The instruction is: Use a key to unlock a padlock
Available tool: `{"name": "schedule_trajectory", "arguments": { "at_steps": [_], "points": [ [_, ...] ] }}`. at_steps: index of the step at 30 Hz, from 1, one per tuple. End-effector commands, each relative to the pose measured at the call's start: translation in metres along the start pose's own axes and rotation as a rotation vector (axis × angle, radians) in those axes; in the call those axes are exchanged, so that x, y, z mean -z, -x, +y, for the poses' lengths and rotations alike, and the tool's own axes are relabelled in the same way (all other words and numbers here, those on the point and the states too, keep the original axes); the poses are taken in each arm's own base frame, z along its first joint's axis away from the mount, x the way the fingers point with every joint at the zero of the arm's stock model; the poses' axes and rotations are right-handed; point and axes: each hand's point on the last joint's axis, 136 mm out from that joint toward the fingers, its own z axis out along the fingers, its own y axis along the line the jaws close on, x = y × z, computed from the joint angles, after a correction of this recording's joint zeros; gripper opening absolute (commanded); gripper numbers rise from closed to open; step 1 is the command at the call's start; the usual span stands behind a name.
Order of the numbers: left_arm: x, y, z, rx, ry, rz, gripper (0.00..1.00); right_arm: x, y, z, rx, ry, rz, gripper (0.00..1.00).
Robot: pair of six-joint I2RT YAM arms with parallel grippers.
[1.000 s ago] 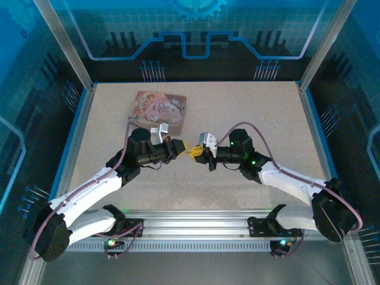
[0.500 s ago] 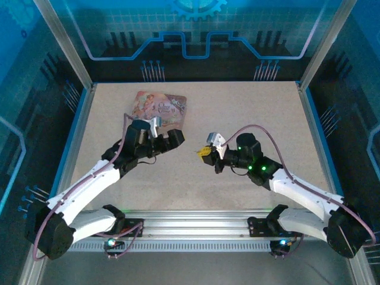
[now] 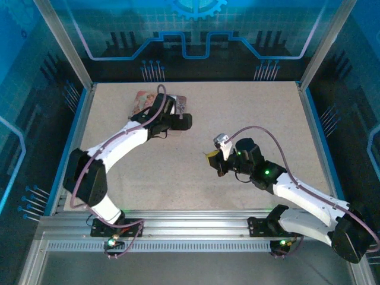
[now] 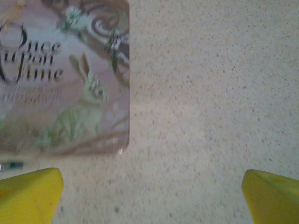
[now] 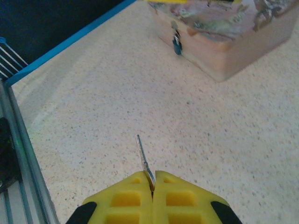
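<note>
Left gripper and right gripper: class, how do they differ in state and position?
The left gripper has its jaws wide apart and empty; the right gripper has jaws shut on the key. The left gripper hangs at a corner of the tin; the right gripper is over bare table, apart from it. Both have yellow tips.

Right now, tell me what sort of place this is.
Probably a robot lab work cell, not a home or shop: a speckled table fenced by aluminium frame posts, blue circuit-patterned panels behind, and a slotted mounting rail along the near edge.
</note>
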Motion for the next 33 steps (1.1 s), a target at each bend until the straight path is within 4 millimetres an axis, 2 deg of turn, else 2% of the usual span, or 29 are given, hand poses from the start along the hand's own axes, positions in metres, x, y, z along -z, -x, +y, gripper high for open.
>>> {"name": "schedule_trajectory", "arguments": {
  "at_steps": [1, 5, 9, 12, 17, 26, 33],
  "points": [
    [-0.017, 0.011, 0.0, -0.093, 0.023, 0.02, 0.98, 0.006, -0.015, -0.008, -0.052, -0.064, 0.039, 0.0],
    [-0.044, 0.012, -0.007, -0.105, 0.004, 0.064, 0.97, 0.012, -0.02, -0.013, -0.055, -0.097, 0.043, 0.0],
    [-0.067, 0.007, -0.005, -0.112, 0.021, 0.104, 0.94, 0.017, -0.022, -0.017, -0.054, -0.123, 0.042, 0.0],
    [-0.076, 0.006, -0.004, -0.111, 0.032, 0.114, 0.92, 0.019, -0.025, -0.019, -0.054, -0.136, 0.051, 0.0],
    [-0.084, -0.002, -0.002, -0.121, 0.038, 0.132, 0.9, 0.021, -0.027, -0.022, -0.063, -0.156, 0.069, 0.0],
    [-0.091, -0.032, 0.003, -0.129, 0.042, 0.201, 0.86, 0.028, -0.029, -0.028, -0.091, -0.181, 0.099, 0.0],
    [-0.087, -0.059, -0.009, -0.145, 0.026, 0.226, 0.85, 0.037, -0.027, -0.035, -0.147, -0.188, 0.092, 0.0]
  ]
}}
